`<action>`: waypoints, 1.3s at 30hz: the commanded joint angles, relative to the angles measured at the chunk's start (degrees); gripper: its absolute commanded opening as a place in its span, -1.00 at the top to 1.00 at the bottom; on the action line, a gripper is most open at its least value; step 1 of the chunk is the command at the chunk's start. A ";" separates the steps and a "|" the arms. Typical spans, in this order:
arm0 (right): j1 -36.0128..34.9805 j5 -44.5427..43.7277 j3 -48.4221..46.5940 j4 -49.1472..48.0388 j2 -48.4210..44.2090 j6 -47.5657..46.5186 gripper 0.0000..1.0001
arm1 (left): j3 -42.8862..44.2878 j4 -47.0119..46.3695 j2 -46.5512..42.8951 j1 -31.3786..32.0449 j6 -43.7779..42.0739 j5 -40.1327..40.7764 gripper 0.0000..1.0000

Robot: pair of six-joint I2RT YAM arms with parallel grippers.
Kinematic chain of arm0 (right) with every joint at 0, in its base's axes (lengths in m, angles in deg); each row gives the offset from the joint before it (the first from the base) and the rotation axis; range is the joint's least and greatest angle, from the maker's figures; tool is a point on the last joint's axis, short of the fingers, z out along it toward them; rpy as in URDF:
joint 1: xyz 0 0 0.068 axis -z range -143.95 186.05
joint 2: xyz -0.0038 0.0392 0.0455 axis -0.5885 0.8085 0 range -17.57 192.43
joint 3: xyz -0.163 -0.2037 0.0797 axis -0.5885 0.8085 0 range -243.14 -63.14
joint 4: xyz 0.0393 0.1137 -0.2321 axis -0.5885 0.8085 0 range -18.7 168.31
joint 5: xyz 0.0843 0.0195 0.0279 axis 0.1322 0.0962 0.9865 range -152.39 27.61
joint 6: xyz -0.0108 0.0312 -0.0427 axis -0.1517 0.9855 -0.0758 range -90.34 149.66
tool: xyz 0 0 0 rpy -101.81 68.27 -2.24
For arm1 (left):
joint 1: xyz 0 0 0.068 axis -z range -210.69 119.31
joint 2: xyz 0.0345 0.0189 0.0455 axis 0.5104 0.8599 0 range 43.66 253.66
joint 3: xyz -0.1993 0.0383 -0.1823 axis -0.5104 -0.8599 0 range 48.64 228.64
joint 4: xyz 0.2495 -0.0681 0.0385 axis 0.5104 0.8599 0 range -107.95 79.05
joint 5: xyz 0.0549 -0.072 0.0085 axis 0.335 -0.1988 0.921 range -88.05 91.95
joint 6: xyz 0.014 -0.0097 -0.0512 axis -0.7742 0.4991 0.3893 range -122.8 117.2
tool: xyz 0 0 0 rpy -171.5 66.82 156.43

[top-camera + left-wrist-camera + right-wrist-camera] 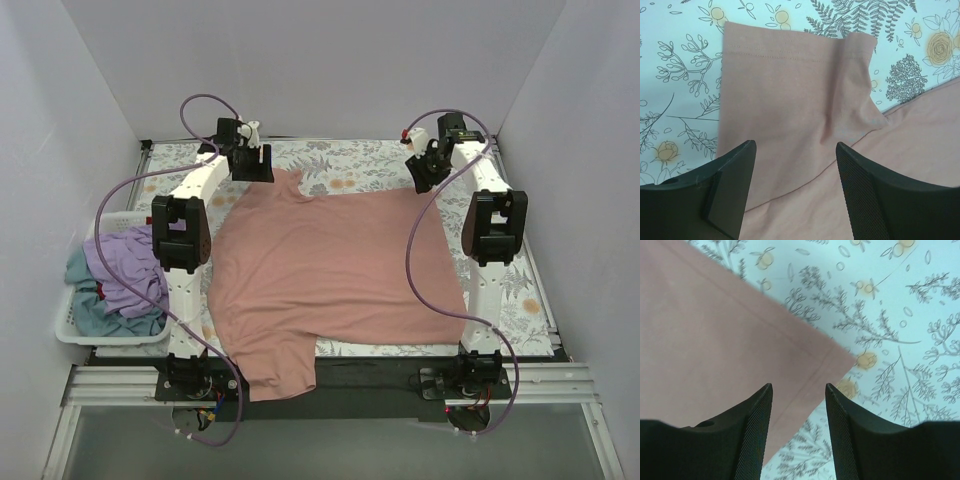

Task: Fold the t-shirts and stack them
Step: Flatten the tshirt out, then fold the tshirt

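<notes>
The salmon-pink t-shirt [330, 270] lay spread flat on the floral bench [520, 290]. Its body ran left to right across the surface, sleeves toward the left and bottom hem toward the right. One sleeve hung over the near edge between the arm bases. The left hand [252, 162] hovered at the far-left side with its fingers spread wide and holding nothing. In its wrist view the far sleeve [790, 90] lay directly below and ahead of the gap, stitched cuff edge pointing away from the hand. The right hand [428, 170] hung over the far-right side, its fingers parted more narrowly and likewise empty. Just beneath and ahead of them sat the hem corner [840, 357], with bare bench beyond it. Each arm was therefore nearest its own far corner of the garment, and the cloth's far edge stretched between the two hands. To judge from this, the coming move was a paired pinch along that far edge, to bring it toward the near side. That would call for both hands to drop straight down, since neither looked to be touching the fabric yet. A lavender t-shirt [125, 265] and a teal t-shirt [85, 290] lay crumpled in the white basket [70, 325] at the left, well apart from both hands and not yet folded.
</notes>
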 commanded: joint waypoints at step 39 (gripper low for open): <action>2.96 -2.26 4.83 -7.51 9.63 -8.45 0.97 | 12.16 0.32 14.95 -0.48 -0.07 12.05 -0.29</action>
